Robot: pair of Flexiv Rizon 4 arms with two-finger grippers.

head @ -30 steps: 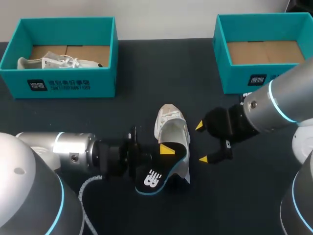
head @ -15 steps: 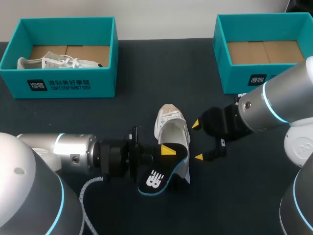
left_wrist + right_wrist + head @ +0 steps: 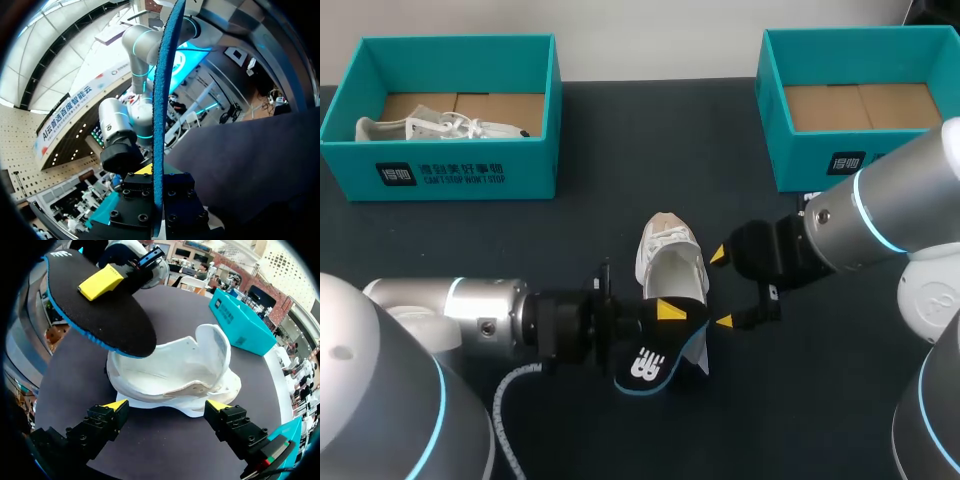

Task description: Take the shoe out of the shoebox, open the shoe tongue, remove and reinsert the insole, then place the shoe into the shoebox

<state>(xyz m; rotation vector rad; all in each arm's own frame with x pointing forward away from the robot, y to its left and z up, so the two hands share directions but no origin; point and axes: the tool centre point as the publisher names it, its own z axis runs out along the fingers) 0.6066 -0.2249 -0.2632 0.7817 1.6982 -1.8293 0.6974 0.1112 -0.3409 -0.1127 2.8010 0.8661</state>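
A white shoe (image 3: pixel 670 262) lies on the dark table, its opening towards my right gripper (image 3: pixel 724 289). That gripper stands open just right of the shoe, and in the right wrist view its yellow fingertips (image 3: pixel 116 405) flank the shoe (image 3: pixel 175 375) without touching it. My left gripper (image 3: pixel 665 313) is shut on a black insole with a blue edge (image 3: pixel 645 368), held over the shoe's near end. The left wrist view shows the insole (image 3: pixel 162 100) edge-on between the fingers. From the right wrist, the insole (image 3: pixel 100 310) hovers over the shoe's heel.
A teal shoebox (image 3: pixel 460 172) at the back left holds another white shoe (image 3: pixel 440 127). A second teal shoebox (image 3: pixel 800 160) at the back right shows only its cardboard floor. Dark tabletop lies between the boxes.
My left gripper has carried the insole a little to the right and nearer the shoe. The right gripper has shifted left towards the shoe, then held still.
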